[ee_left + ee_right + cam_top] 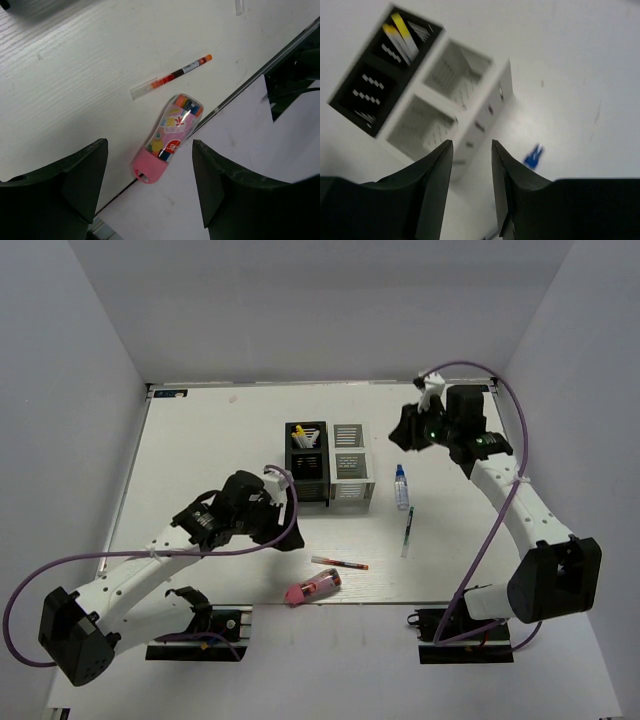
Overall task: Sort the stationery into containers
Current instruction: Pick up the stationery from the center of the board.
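Left pincer (149, 147): fingers spread wide with nothing held between them, raised above the worktop (200, 450).
Right pincer (471, 147): fingers only a narrow gap apart and gripping nothing, held up off the worktop. Its wrist view is blurred.
Pink marker case (167, 142): lies flat at the worktop's near edge. In the left wrist view it shows in the gap between the left pincer's fingers, below them and untouched. Coloured markers show through its clear top.
Red pen (175, 76): lies flat just beyond the pink marker case as seen from the left pincer. It is close to the case but apart from it, with its orange tip pointing away to the right.
Black organiser box (307, 465): joined side to side with the white organiser box (350, 480). It is near the left pincer on its far side, and ahead and to the left of the right pincer's tips.
White organiser box: straight beyond the right pincer's tips in its wrist view.
Yellow-tipped white sticks (400, 30): stand tilted in the black box's compartment that is farther from the left pincer.
Blue-capped clear bottle (401, 485): lies on the worktop just beside the white box, on the side nearer the right pincer. Its cap shows just right of that pincer's right finger.
Dark green pen (408, 530): lies flat on the worktop, past the bottle from the right pincer, toward that arm's base.
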You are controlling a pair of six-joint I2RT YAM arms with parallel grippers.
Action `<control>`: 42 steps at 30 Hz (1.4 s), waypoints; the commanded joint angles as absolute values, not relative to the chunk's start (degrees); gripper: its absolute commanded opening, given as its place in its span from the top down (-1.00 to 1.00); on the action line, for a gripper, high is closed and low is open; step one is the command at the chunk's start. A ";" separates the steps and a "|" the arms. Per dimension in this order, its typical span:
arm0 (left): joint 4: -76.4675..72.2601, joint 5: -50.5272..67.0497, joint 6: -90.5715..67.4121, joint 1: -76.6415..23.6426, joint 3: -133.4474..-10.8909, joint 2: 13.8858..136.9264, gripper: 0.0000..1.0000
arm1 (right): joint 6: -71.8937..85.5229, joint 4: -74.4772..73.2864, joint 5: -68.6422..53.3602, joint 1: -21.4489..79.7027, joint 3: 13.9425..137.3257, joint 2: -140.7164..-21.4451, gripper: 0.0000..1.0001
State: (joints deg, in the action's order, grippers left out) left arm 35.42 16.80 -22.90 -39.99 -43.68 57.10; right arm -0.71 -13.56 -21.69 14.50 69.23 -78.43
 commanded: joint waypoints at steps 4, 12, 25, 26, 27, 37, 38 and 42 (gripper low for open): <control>30.07 14.77 -28.20 -41.30 -42.19 56.43 -0.60 | -0.71 -31.99 -14.51 11.69 65.40 -76.72 0.12; 31.10 11.07 -35.51 -41.84 -42.88 55.90 -0.62 | -4.30 -35.24 -13.71 9.93 64.42 -84.00 -0.08; 35.33 8.79 -37.62 -42.36 -41.66 52.38 -0.65 | -2.29 -32.26 -12.48 10.19 68.81 -98.26 -0.24; 35.33 8.79 -38.23 -42.36 -41.66 52.38 -0.65 | -1.85 -31.99 -12.22 10.46 68.91 -99.39 -0.27; 35.33 8.79 -38.23 -42.36 -41.66 52.38 -0.65 | -1.67 -31.73 -12.39 10.28 68.91 -99.67 -0.27; 37.61 8.26 -38.23 -42.36 -42.88 53.61 -0.65 | 2.11 -27.69 -5.63 13.27 70.40 -105.99 -0.18; 37.62 8.26 -38.23 -42.36 -42.89 53.61 -0.65 | 2.20 -27.51 -4.84 14.23 70.49 -106.26 -0.13; 39.63 7.73 -37.54 -42.36 -43.51 53.09 -0.65 | 2.20 -26.19 -1.06 15.38 70.05 -106.96 0.15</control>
